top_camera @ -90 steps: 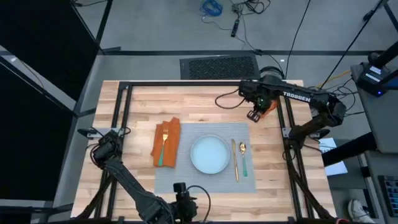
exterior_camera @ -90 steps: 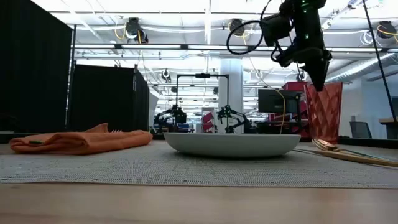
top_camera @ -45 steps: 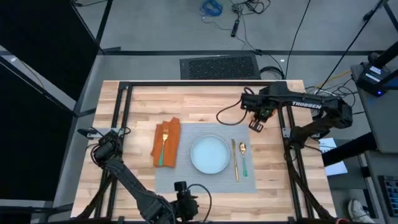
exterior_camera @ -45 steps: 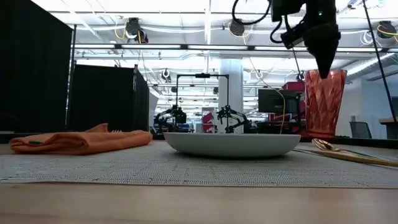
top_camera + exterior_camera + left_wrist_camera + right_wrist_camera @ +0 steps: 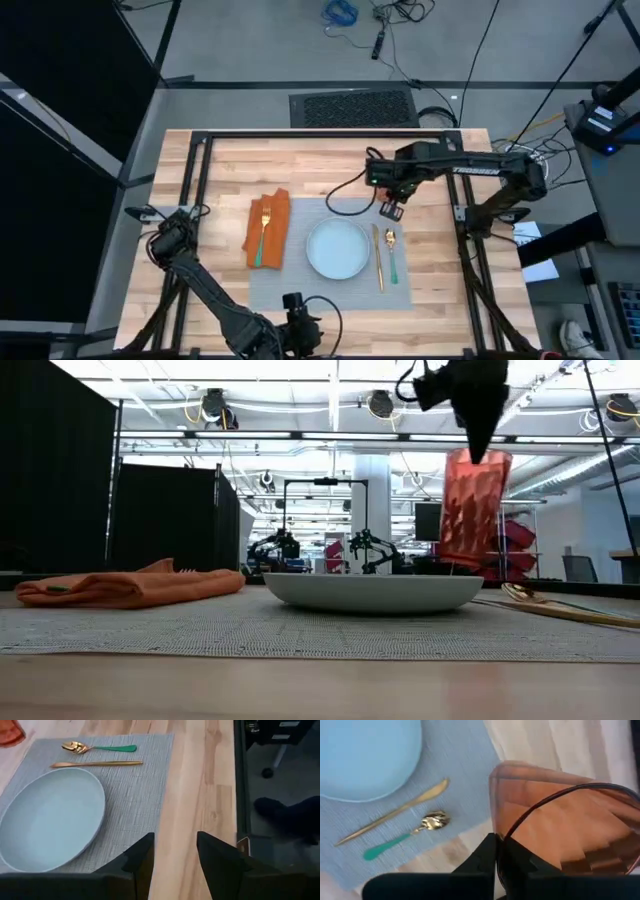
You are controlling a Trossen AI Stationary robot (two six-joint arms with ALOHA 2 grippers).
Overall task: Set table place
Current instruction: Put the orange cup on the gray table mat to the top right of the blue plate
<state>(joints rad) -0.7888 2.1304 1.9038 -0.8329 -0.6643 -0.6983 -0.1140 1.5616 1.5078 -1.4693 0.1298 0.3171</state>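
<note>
Cup (image 5: 472, 508) is up in the air, red and faceted, hanging from the right gripper (image 5: 391, 207), whose fingers are clenched on its rim. From overhead, that gripper sits above the mat's (image 5: 300, 285) far right corner, at about one o'clock from the plate (image 5: 337, 248). The right wrist view looks down past the tumbler's open mouth, with the mat's edge and bare wood below it.

Mat lies flat in the middle of the table (image 5: 220, 170), grey and woven. Plate is centred on it, pale blue and round. At three o'clock from the plate, on the mat, a gold knife (image 5: 377, 256) lies lengthwise, and just beside it, farther out, a spoon (image 5: 391, 254) with a gold bowl and green handle. Over at nine o'clock from the plate, an orange napkin (image 5: 272, 222) straddles the mat's left edge, and a fork (image 5: 263, 232) with a green handle rests on top of it.

Low view shows the tumbler clear of the surface, above and behind the plate's right side, with the napkin bunched at far left.

Left gripper (image 5: 175, 852) waits at the near edge of the table, at about six o'clock from the plate, its fingers apart and gripping nothing, looking across mat, plate, knife and spoon.
</note>
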